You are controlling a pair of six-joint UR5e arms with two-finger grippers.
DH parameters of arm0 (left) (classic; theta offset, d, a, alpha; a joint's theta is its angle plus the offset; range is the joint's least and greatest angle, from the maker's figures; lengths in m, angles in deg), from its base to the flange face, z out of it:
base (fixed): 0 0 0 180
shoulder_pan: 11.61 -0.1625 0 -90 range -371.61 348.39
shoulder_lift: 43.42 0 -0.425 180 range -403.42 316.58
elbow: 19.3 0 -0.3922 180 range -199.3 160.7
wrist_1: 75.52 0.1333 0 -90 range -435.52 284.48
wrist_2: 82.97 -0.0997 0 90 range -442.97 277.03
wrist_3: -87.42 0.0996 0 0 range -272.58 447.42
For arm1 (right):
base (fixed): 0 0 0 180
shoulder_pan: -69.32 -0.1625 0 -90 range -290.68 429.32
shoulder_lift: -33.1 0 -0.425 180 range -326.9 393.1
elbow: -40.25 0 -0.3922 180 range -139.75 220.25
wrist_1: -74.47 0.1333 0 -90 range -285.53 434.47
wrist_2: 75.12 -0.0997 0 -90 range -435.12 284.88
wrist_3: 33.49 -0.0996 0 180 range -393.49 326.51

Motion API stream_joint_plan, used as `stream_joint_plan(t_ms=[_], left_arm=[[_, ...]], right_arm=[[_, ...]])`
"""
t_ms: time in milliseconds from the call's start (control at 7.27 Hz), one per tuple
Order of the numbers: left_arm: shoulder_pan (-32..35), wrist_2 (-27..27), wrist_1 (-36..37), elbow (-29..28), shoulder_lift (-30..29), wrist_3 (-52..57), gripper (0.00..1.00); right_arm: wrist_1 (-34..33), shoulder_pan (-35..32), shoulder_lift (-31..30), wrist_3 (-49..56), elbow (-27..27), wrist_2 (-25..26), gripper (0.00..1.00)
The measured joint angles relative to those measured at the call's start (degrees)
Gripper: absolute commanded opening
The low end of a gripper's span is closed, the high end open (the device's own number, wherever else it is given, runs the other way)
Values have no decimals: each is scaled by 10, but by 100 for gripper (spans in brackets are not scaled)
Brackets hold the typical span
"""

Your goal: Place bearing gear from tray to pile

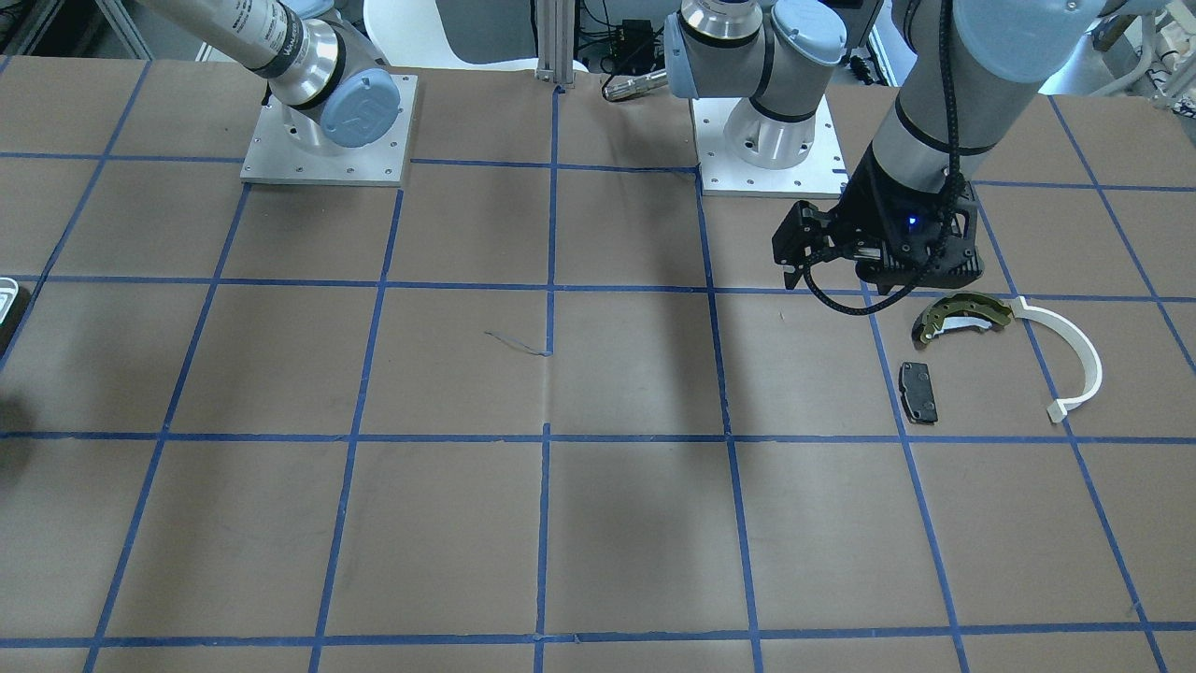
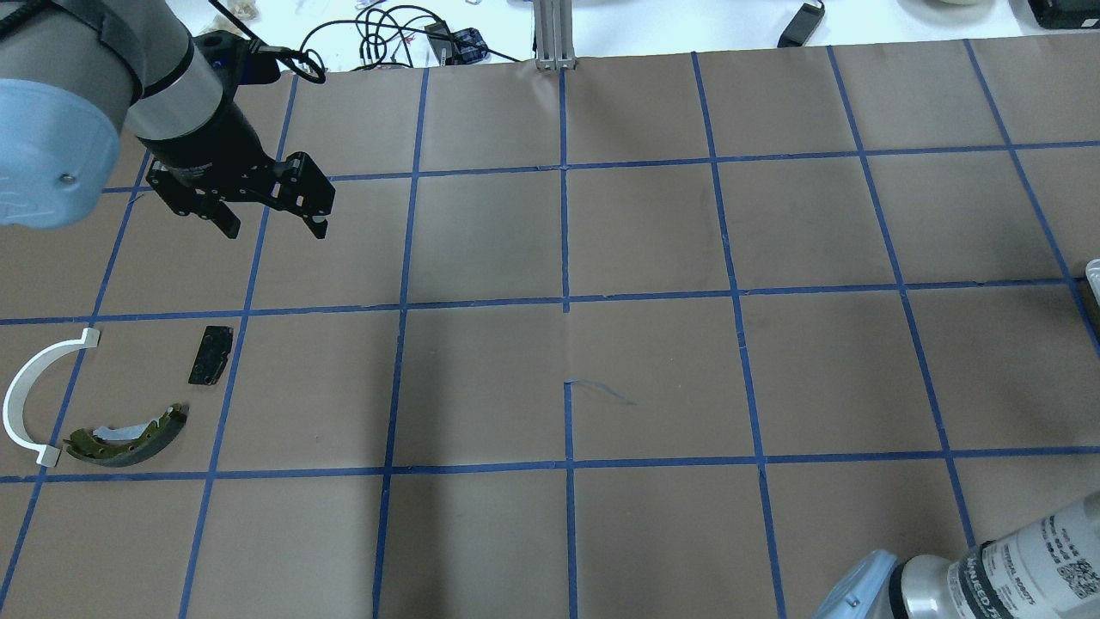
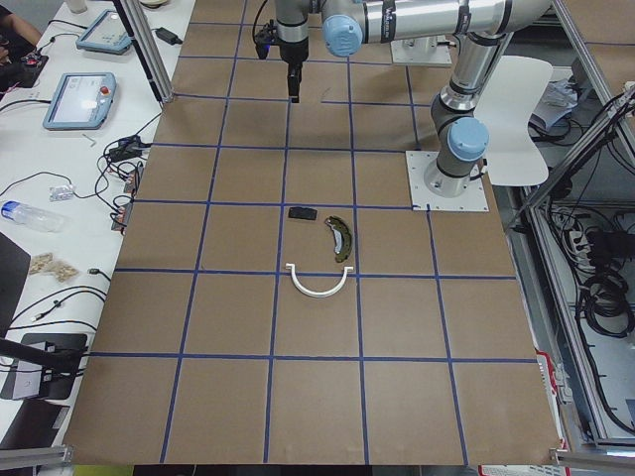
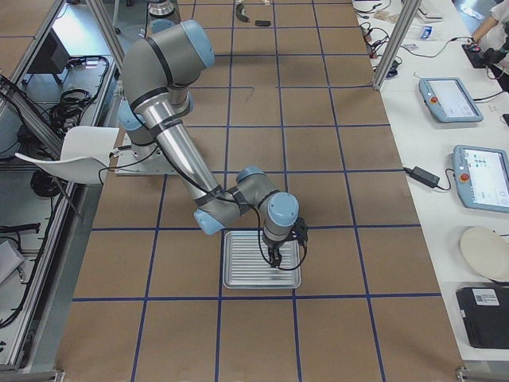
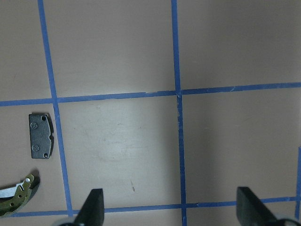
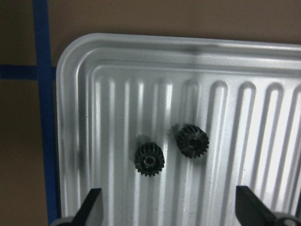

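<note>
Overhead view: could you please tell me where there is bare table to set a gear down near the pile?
The squares right of the black pad, across the blue tape line, are bare to mid-table. Crowded: the patch around the pad, brake shoe and white arc; the open left gripper hangs beside them, toward mid-table.

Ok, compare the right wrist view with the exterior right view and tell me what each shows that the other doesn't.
Only the right wrist view: a black gear and a second gear, lying apart in the metal tray. Only the exterior right view: the whole right arm, the full tray outline, the white side bench and the far parts pile. Both: the ridged tray with the right gripper above it, fingers spread open.
</note>
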Motion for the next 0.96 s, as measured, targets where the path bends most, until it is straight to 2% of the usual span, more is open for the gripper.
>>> stream_joint_plan(t_ms=[138, 275, 413, 688, 963], left_arm=[[0, 0, 0, 0, 0, 0, 100], [0, 0, 0, 0, -1, 1, 100], [0, 0, 0, 0, -1, 3, 100], [-1, -3, 0, 1, -1, 8, 100], [-1, -5, 0, 0, -1, 9, 100]], right_arm=[[-22, -1, 4, -31, -6, 0, 92], [-46, -3, 7, -53, -14, 0, 78], [-59, -3, 7, -73, -21, 0, 78], [-64, -4, 8, -99, -25, -4, 63], [-64, -4, 8, -103, -26, -12, 54]])
